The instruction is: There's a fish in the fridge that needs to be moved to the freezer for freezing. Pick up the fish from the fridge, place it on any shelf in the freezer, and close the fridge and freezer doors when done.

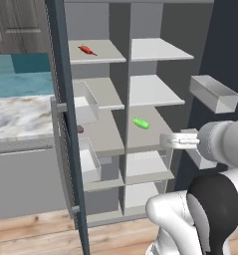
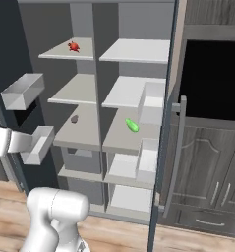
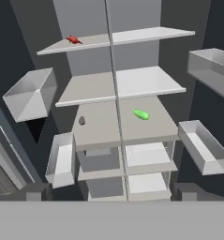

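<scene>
The fish (image 1: pixel 86 50) (image 2: pixel 73 47) (image 3: pixel 73 40) is a small red shape lying on the top shelf (image 3: pixel 85 44) of the left half, the fridge. The right half, the freezer, has bare grey shelves (image 3: pixel 151 80), apart from one with a green vegetable on it. Both doors stand wide open: the left door (image 1: pixel 65 124) and the right door (image 2: pixel 163 147). My gripper (image 3: pixel 111 193) (image 1: pixel 171 141) hangs open and empty in front of the appliance at mid height. It is well below the fish and to its right.
A green vegetable (image 3: pixel 141 114) lies on the third shelf of the right half. A small dark lump (image 3: pixel 82 121) sits on the third shelf at left. Clear bins (image 3: pixel 205 145) (image 3: pixel 29 96) jut from both doors. A marble counter (image 1: pixel 18 117) is at left and dark cabinets (image 2: pixel 212 147) at right.
</scene>
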{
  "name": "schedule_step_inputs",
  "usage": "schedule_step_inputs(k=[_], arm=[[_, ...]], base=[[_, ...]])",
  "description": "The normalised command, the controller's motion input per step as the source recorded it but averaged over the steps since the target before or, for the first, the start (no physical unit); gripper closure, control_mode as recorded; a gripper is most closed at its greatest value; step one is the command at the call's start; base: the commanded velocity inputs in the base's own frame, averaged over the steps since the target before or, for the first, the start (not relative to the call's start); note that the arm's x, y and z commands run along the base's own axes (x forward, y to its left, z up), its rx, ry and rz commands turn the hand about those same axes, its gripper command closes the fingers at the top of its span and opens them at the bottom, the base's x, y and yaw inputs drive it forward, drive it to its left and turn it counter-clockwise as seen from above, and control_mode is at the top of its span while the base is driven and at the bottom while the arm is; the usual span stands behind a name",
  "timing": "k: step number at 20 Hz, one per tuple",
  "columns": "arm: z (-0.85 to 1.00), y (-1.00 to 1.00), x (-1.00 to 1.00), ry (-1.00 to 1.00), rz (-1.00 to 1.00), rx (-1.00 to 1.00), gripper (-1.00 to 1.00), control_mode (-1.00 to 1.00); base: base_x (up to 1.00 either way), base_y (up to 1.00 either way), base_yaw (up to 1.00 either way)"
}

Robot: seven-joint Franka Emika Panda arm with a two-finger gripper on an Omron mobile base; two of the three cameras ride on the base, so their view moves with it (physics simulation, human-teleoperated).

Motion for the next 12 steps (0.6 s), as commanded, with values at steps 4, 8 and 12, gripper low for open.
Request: schedule_step_inputs(k=[4,8,12], arm=[[0.00,0.00,0.00,0.00,0.00,0.00,-1.00,1.00],[0.00,-0.08,-0.11,0.00,0.00,0.00,-1.00,-1.00],[0.00,-0.61,-0.11,-0.01,0.02,-0.01,-1.00,-1.00]], base=[[0.00,0.03,0.01],[0.00,0.00,0.00],[0.00,0.00,0.00]])
